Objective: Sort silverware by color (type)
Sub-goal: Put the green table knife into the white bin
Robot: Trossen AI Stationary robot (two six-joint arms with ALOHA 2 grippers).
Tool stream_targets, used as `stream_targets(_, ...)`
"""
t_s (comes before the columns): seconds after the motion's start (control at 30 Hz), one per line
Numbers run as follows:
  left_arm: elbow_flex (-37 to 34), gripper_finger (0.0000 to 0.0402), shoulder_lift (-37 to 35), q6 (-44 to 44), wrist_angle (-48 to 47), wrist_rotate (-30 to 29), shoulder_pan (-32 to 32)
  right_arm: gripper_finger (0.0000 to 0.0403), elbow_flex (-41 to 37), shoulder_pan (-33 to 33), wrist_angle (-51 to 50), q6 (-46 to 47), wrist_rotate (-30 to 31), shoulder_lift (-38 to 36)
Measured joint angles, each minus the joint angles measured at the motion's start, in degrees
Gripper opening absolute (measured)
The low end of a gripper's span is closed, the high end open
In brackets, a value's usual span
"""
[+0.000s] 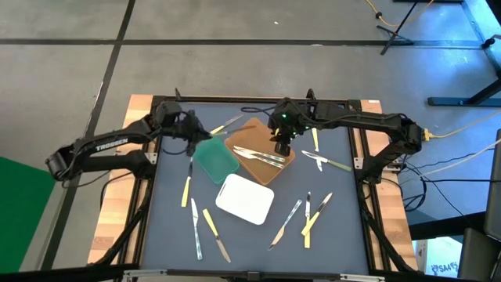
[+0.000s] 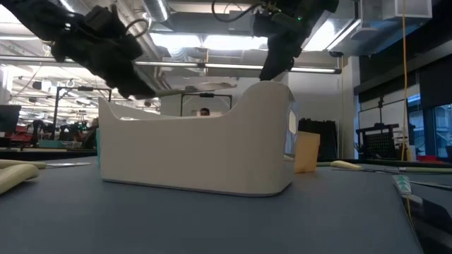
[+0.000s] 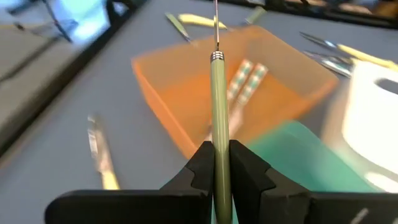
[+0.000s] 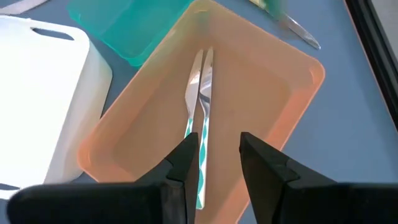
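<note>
Two matte black jointed arms, white TROSSEN lettering on left arm (image 1: 109, 145); green indicator light on right arm (image 1: 344, 119)

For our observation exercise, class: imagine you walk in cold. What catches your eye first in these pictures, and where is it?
Three trays sit clustered mid-table: a green tray, a brown tray holding two striped-handled utensils, and a white tray nearest the front. The left gripper is shut on a pale green-handled utensil near the green tray, while the right gripper hangs open over the brown tray. Loose silverware lies scattered around them.
</note>
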Motion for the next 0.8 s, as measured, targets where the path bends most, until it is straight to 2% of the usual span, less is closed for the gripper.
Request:
stream_targets(0.27, 0.0, 0.0023, -8.7, 0.0, -13.4, 0.2, -6.4, 0.0104, 0.0, 0.0, 0.0, 0.0, 0.1, 0.0)
stream_targets(0.47, 0.0, 0.0023, -12.3, -1.1, -22.1, -1.4, -10.5, 0.0104, 0.0, 0.0, 0.0, 0.0, 0.0, 0.0)
stream_targets(0.8, 0.0, 0.0023, -12.9, -1.8, -21.9, -3.2, -14.4, 0.0104, 0.0, 0.0, 0.3, 0.0, -0.1, 0.0)
